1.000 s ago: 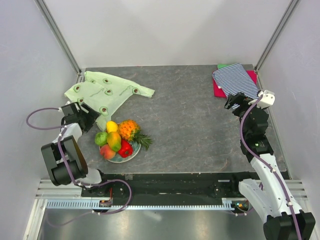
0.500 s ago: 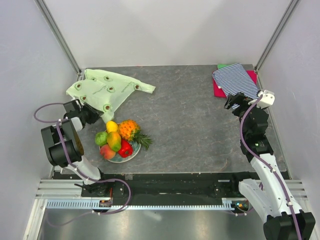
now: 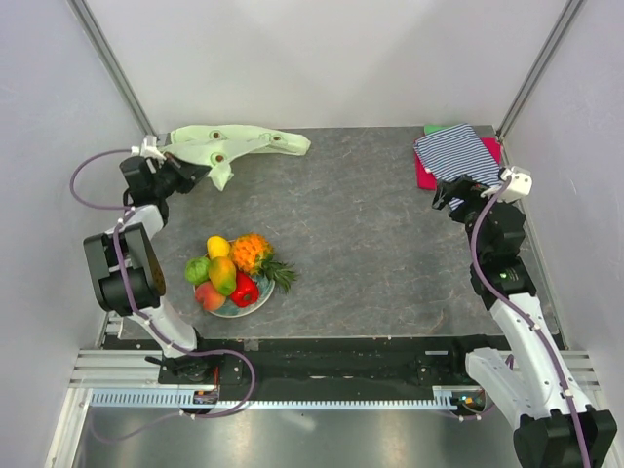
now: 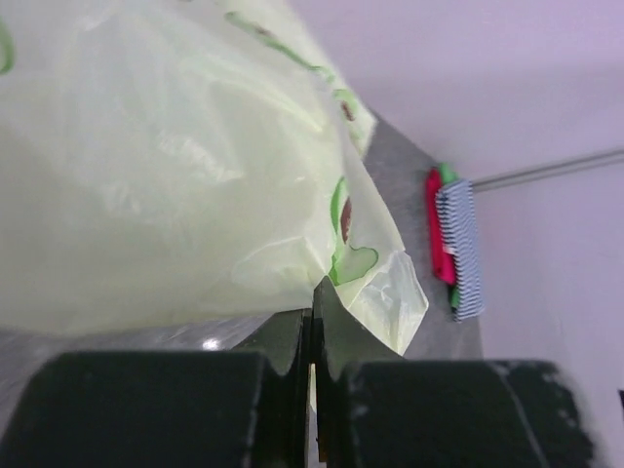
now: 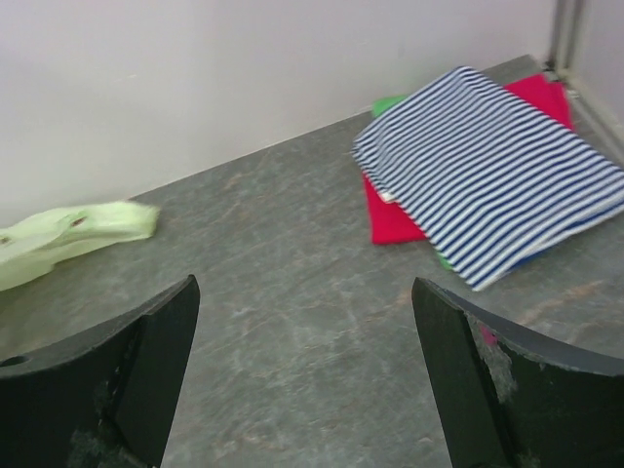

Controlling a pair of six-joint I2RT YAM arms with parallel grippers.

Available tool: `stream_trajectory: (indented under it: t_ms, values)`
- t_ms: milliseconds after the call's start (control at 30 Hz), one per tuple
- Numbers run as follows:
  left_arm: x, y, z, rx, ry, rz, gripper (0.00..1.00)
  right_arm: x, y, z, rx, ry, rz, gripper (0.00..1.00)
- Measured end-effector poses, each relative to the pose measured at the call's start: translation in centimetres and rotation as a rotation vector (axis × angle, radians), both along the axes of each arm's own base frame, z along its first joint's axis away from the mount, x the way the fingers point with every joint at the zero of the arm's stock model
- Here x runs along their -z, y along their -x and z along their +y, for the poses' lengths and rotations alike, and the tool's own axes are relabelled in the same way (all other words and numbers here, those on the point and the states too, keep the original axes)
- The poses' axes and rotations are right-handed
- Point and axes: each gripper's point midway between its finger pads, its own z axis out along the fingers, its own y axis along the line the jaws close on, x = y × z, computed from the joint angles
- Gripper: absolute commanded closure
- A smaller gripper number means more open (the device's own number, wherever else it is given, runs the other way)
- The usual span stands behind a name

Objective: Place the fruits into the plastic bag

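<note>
The pale green plastic bag (image 3: 237, 143) hangs stretched along the table's back left, lifted off the surface. My left gripper (image 3: 182, 172) is shut on the bag's edge (image 4: 292, 234), its jaws pressed together with thin plastic between them. The fruits (image 3: 234, 265) sit piled on a plate at the front left: pineapple (image 3: 252, 252), lemon (image 3: 218, 247), green apple (image 3: 198, 270), mango (image 3: 223, 276), peach (image 3: 208, 294) and a red piece (image 3: 245, 290). My right gripper (image 3: 450, 197) stands open over bare table at the right, and in its wrist view an end of the bag (image 5: 68, 237) lies far left.
A blue-white striped cloth (image 3: 458, 154) lies folded on red and green cloths at the back right corner, close to my right gripper; in the right wrist view the striped cloth (image 5: 497, 171) is just ahead. Walls enclose the table on three sides.
My left gripper closed on the bag's edge and pulled it up and back toward the far left corner, so the bag no longer lies flat. The right arm barely moved.
</note>
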Motion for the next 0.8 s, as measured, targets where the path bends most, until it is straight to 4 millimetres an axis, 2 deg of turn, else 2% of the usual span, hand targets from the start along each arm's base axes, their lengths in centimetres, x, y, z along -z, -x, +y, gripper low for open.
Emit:
stream_trajectory:
  t_ms: [133,267,367,467,567,633,733,800]
  values:
    - [-4.1,-0.9,-4.9,0.113,0.066,-0.082,0.99,-0.5,0.1,2.4,-0.117,-0.074,-0.011,0.05]
    - [-6.8,0.5,-10.5,0.227,0.165,-0.086,0.99,-0.6,0.2,5.8,-0.275,-0.244,-0.057,0.10]
    - [-9.3,2.8,-14.7,0.319,0.236,-0.094,0.99,1.6,0.4,8.8,-0.408,-0.418,-0.046,0.12]
    - [-11.3,5.7,-18.3,0.421,0.287,-0.096,0.99,5.4,0.4,11.7,-0.501,-0.536,0.077,0.12]
    - [-11.8,7.6,-19.7,0.493,0.302,-0.078,0.98,6.8,1.3,14.3,-0.574,-0.507,0.148,0.12]
    - [-11.2,8.2,-19.8,0.519,0.297,-0.041,0.99,6.2,2.0,15.9,-0.628,-0.418,0.154,0.12]
    - [-9.4,8.9,-19.8,0.538,0.270,0.032,0.98,3.3,2.8,17.6,-0.688,-0.256,0.102,0.12]
    - [-8.5,9.5,-19.9,0.567,0.258,0.075,0.99,0.5,3.2,18.2,-0.718,-0.140,0.033,0.13]
